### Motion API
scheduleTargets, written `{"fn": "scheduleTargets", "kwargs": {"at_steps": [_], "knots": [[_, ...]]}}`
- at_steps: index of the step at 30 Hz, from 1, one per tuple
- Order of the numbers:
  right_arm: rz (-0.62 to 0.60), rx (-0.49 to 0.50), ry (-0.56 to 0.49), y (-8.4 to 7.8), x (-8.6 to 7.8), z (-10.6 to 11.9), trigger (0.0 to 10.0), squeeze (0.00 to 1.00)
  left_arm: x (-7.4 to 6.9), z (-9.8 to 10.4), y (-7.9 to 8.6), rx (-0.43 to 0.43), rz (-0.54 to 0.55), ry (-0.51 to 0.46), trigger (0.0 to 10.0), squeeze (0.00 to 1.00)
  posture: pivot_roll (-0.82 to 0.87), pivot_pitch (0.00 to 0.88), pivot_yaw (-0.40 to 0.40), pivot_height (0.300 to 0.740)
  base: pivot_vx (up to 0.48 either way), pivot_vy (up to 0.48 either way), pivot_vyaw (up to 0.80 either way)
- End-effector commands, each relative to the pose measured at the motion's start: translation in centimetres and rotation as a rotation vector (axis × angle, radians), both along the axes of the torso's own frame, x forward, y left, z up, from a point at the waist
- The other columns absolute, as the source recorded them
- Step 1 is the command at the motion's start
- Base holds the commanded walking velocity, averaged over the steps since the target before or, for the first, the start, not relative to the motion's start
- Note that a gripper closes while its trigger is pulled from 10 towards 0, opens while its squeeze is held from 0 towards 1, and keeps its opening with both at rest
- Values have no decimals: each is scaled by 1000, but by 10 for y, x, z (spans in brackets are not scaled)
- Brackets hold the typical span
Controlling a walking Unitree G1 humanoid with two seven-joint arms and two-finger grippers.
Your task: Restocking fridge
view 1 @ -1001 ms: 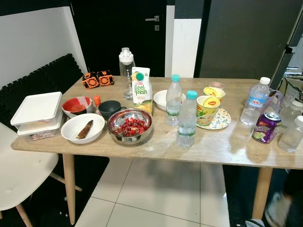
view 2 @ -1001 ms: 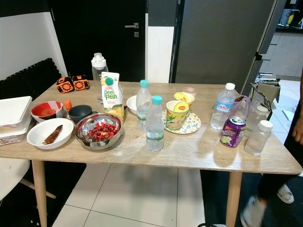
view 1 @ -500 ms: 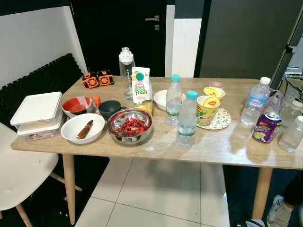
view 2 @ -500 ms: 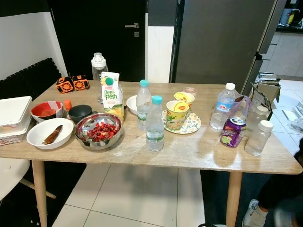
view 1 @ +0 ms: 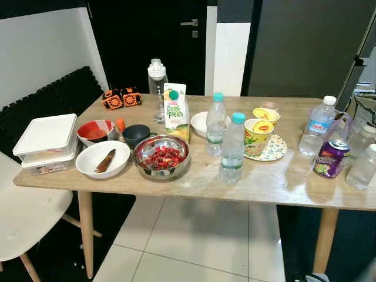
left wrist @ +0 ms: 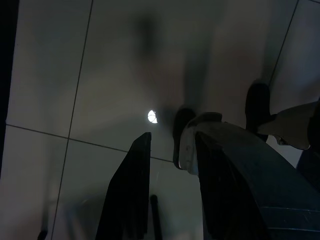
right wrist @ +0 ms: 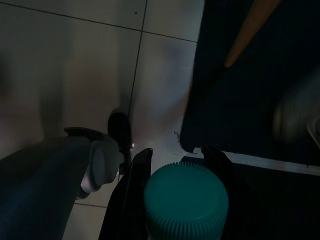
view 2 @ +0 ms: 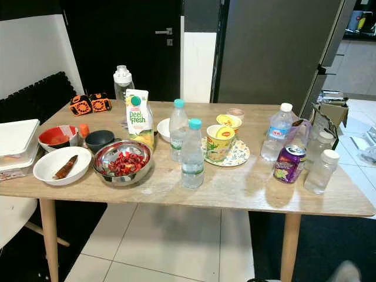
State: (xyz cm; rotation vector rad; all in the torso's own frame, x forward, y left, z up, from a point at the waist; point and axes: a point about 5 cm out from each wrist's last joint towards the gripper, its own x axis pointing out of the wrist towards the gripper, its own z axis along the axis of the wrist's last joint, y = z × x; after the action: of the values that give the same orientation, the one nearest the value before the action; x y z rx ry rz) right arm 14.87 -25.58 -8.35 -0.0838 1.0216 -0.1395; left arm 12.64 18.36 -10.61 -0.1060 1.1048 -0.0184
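A wooden table [view 1: 194, 182] stands ahead of me. On it are a Peel Fresh juice carton [view 1: 175, 110], two teal-capped water bottles [view 1: 232, 147], a steel bowl of red food [view 1: 161, 156], a purple can [view 1: 331, 158] and a KK bottle [view 1: 317, 126]. In the right wrist view my right gripper [right wrist: 176, 152] hangs low over the floor, shut on a teal-capped bottle [right wrist: 186, 197]. The dim left wrist view has my left gripper [left wrist: 172, 137] hanging above the tiles, open with nothing between its fingers.
A white lidded container [view 1: 46, 141], several bowls [view 1: 103, 158], yellow Maggi cups on a plate [view 1: 257, 135] and a clear shaker [view 1: 156, 88] also crowd the table. A white chair [view 1: 23, 217] stands at its left end. A tall dark grey appliance front [view 2: 270, 53] rises behind.
A person's shoe at the lower right has slid almost out of the eye views. The things on the table have not moved.
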Motion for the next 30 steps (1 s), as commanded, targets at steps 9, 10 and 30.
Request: {"fn": "scheduleTargets", "kwargs": {"at_steps": [9,10,30], "knots": [[-3,-3,9,1,-2,-1,10000,0,-1,-1,-4,-13,13,14,10000,0,-80,0,-3,740,0,0,0],[-4,-3,8,1,-2,-1,10000,0,-1,-1,-4,-14,13,13,10000,0,-80,0,-3,740,0,0,0],[8,0,39,4,-5,-4,10000,0,-1,-1,0,-6,13,9,10000,0,-74,0,0,740,0,0,-653]]}}
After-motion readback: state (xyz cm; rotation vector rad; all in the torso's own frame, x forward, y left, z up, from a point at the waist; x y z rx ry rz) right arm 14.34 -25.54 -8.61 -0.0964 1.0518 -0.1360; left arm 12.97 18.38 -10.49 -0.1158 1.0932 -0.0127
